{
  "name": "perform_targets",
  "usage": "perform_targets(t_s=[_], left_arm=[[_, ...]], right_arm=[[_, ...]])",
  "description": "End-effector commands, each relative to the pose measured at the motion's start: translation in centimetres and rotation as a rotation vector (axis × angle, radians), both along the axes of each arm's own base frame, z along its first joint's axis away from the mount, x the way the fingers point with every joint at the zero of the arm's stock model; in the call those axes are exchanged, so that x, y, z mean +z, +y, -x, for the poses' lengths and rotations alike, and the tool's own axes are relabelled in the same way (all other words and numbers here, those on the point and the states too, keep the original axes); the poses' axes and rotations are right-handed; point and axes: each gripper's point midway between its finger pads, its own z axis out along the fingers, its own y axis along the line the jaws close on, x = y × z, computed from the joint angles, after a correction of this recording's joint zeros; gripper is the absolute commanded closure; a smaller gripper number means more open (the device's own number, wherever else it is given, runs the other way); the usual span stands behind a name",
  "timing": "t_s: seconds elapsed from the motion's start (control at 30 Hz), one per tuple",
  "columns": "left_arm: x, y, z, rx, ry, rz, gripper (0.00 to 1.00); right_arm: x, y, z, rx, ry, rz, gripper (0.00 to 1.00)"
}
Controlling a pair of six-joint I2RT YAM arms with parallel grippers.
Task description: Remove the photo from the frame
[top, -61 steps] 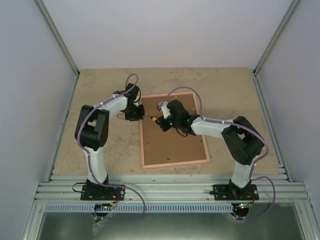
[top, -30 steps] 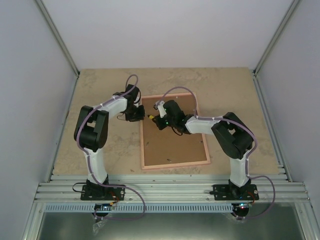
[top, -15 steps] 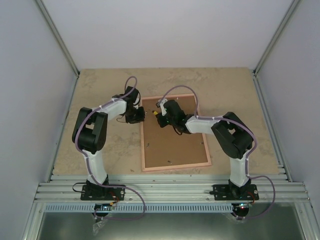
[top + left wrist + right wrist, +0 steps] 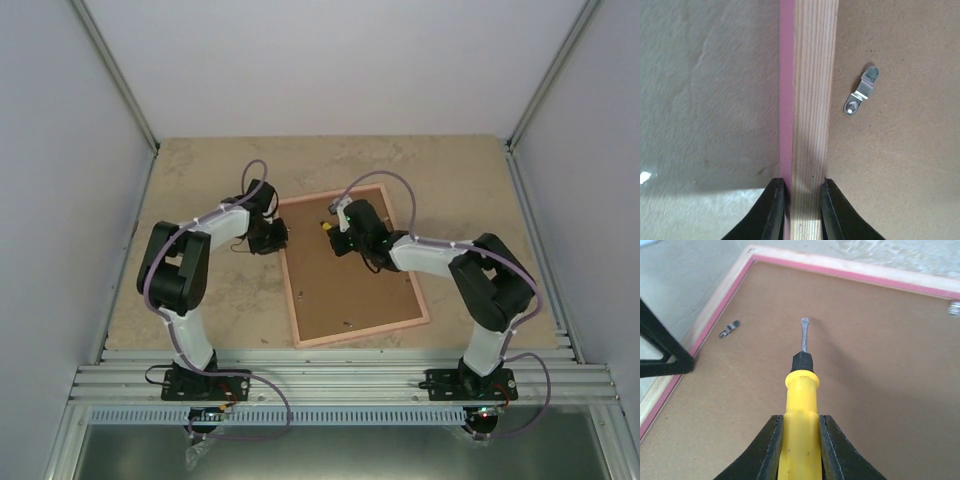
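photo lies unseen under the backing board (image 4: pixel 865 365) of the frame (image 4: pixel 360 332), back-up on the surface (image 4: pixel 200 300). our left tool (image 4: pixel 801 182) is clamped on the frame's side rail, our right tool (image 4: pixel 801 425) on a yellow screwdriver (image 4: pixel 801 385). we judge the blade should swing the metal clip (image 4: pixel 729 329), ahead-left of its tip, gently off the board.

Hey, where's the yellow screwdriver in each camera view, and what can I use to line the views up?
Top external: the screwdriver sits just above centre, over the far end of the brown board.
Left wrist: not in it.
Right wrist: bottom centre, tip pointing up.
Shared landmark: the pink-edged side rail of the frame, in all three.
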Motion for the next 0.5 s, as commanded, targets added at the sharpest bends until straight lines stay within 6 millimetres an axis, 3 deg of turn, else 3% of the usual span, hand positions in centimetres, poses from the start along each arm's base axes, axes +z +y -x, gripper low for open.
perform_targets(t_s=[0.0, 0.2, 0.47], left_arm=[[1.7, -0.9, 0.5, 0.130, 0.008, 0.122, 0.97], [2.1, -0.9, 2.5, 0.272, 0.025, 0.232, 0.97], [1.8, -1.2, 6.4, 0.444, 0.064, 0.328, 0.91]], right_arm=[[2.4, -2.1, -0.4, -0.044, -0.044, -0.025, 1.00], [3.1, -4.3, 0.0, -0.082, -0.050, -0.036, 1.00], [3.3, -5.6, 0.4, -0.098, -0.054, -0.052, 1.00]])
